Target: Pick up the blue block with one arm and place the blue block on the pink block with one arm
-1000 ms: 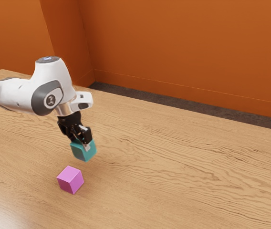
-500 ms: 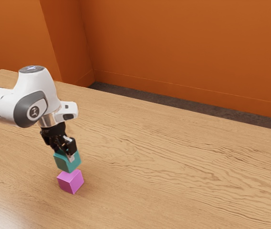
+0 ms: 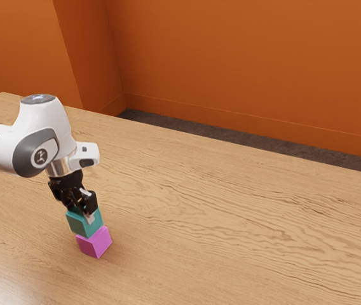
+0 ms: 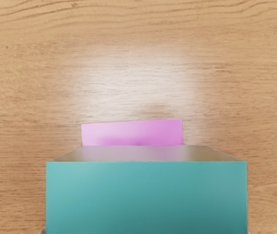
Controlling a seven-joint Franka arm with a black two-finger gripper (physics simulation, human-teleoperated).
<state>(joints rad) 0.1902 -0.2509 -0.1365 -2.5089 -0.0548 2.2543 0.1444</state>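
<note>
Down-pointing jaws clamp blue block (image 3: 81, 223), seemingly touching pink block (image 3: 95, 243).

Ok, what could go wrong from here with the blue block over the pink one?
The blue block looks offset toward the exterior view's left on the pink block, so it may tip off when released. The gripper is shut on it; an uneven opening or lift could drag it sideways and topple the stack.

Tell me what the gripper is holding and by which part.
The blue-green cube block, clamped by its upper sides between the black fingers, just over the pink cube block.
</note>
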